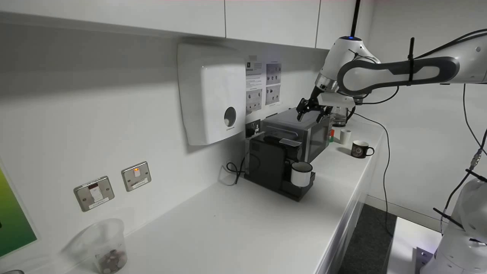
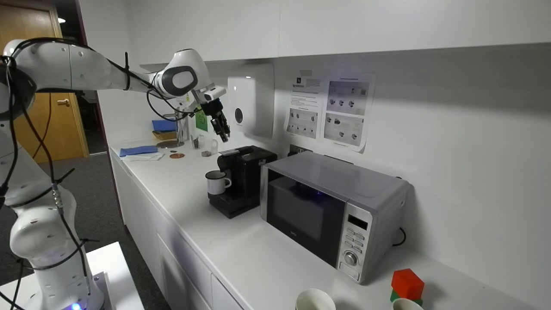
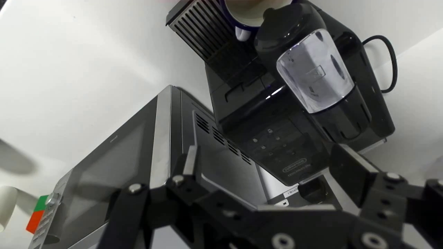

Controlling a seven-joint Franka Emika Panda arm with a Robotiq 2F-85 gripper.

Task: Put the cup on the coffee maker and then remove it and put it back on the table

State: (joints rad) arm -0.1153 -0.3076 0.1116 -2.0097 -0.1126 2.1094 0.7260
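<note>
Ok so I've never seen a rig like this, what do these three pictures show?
That's a robot arm with a two-fingered gripper for a hand. Two pictures watch it from outside; the third looks down from its wrist, past the gripper. On the white countertop stand a black coffee maker, a microwave, a dark mug and red and green blocks, among other things. A white cup with a dark rim sits on the coffee maker's tray. Nothing is held: the gripper hangs open in midair.
</note>
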